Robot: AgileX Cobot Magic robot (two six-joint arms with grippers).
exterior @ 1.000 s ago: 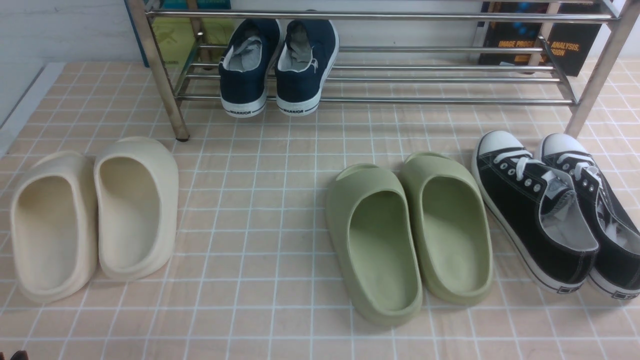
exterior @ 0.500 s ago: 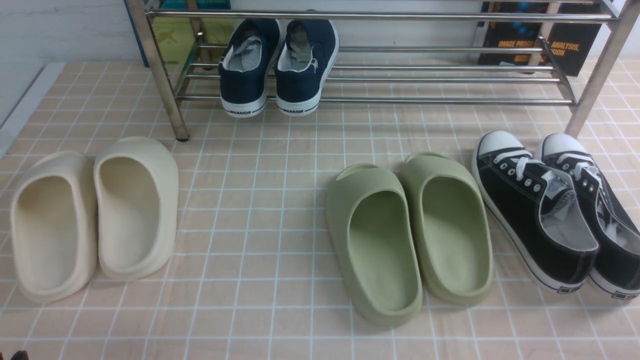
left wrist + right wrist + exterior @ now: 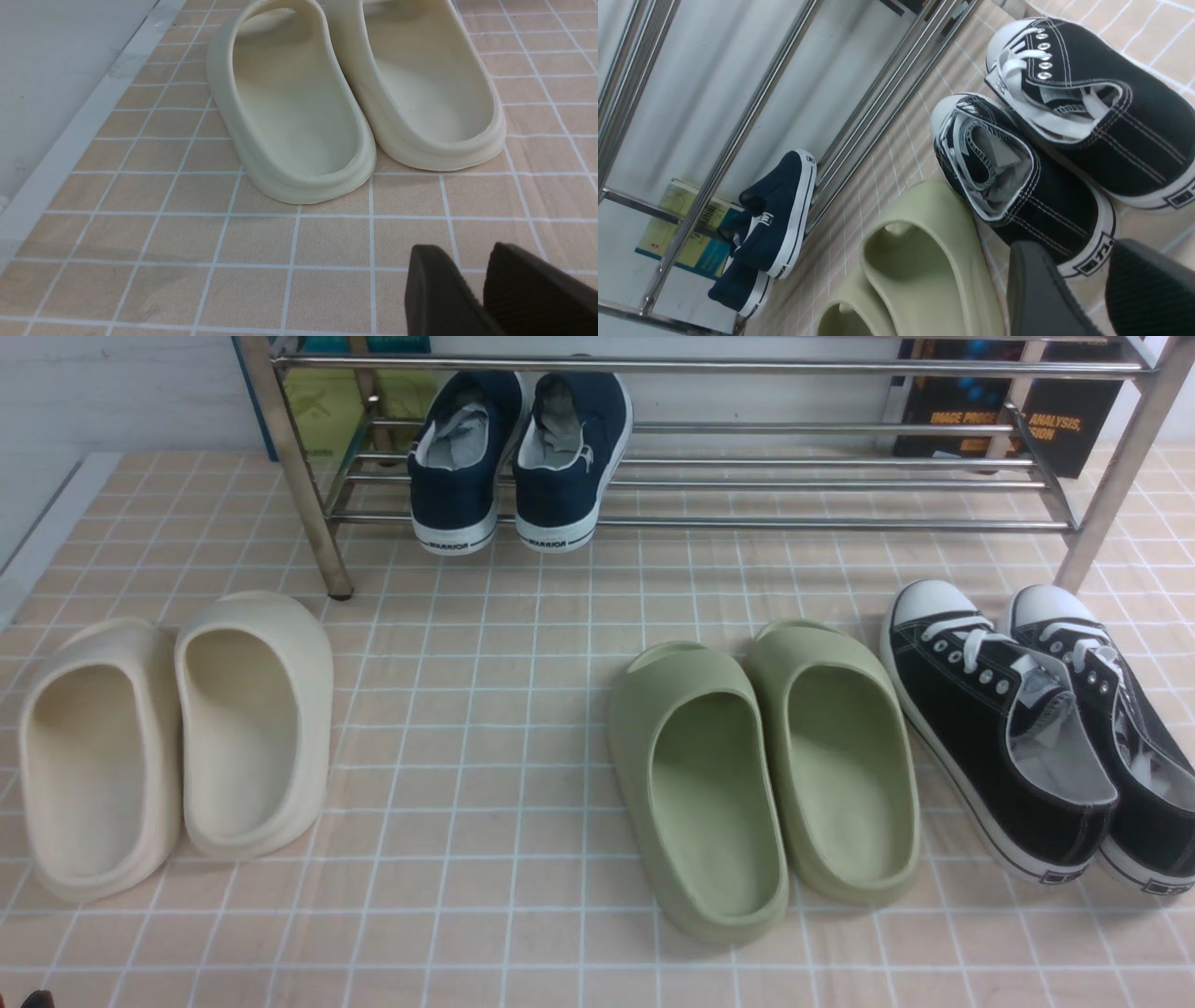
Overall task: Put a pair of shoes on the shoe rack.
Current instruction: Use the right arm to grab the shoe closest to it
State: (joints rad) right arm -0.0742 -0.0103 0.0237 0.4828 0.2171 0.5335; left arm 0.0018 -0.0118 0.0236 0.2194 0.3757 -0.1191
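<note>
No shift is seen in the front view: the pair of shoes [image 3: 971,747] remains on the floor, near right, by the shoe rack [image 3: 747,523]. Left gripper [image 3: 474,266] and right gripper [image 3: 1078,263] are seen parted and empty. Pickup is judged not started.

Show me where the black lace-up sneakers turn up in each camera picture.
Front view: black canvas sneakers at far right, beside the green slides.
Left wrist view: not in it; only cream slides show.
Right wrist view: black canvas sneakers lie right beside the same green slides.
Shared landmark: the green slides, in the front and right wrist views.
</note>
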